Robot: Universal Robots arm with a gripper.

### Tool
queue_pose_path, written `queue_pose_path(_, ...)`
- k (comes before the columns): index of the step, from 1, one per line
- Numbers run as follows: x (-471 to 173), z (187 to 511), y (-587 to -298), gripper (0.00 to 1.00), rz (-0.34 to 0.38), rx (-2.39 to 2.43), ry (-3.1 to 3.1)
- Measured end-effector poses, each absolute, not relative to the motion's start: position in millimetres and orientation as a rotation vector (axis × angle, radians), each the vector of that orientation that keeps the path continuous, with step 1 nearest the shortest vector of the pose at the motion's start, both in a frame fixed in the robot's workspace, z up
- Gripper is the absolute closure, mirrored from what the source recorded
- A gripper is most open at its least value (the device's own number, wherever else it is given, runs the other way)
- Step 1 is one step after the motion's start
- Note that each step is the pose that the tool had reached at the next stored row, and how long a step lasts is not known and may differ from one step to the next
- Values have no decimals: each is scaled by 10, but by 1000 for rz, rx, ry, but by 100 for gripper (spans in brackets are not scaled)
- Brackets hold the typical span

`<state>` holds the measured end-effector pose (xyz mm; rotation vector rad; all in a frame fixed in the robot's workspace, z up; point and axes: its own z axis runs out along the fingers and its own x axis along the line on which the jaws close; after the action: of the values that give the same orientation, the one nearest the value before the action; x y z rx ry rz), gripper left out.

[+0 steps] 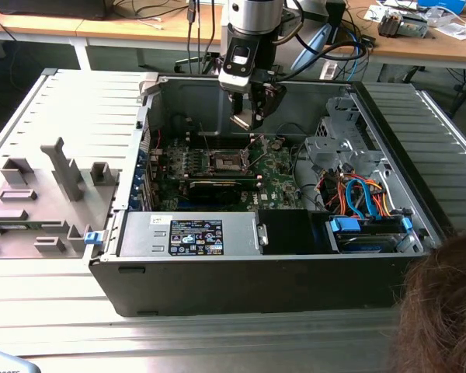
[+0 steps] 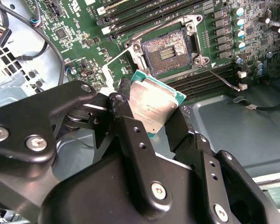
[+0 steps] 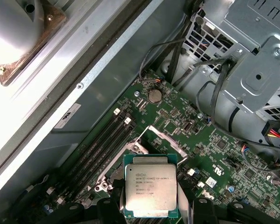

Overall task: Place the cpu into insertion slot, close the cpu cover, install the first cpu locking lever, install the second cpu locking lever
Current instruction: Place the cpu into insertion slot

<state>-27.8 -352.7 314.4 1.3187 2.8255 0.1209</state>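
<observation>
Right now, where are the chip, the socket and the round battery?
chip (image 3: 149, 189): first wrist view, middle of its silver face.
socket (image 2: 169, 51): second wrist view, its dark centre.
round battery (image 3: 154, 96): first wrist view, its flat top.

arm (image 1: 252, 19): is reaching straight down from above, wrist pointing downward | gripper (image 1: 247, 116): is hovering in the air with its tip lowest | fingers (image 2: 126, 121): are clamping the cpu (image 2: 154, 100) by two opposite edges, one black finger on each side | grip: is holding the chip tilted, metal face showing in both wrist views
</observation>
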Motion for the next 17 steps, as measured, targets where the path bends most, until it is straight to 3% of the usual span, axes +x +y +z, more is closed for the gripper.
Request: queue_pose_path(17, -278, 3141, -3527, 46, 120, 1337, 2816)
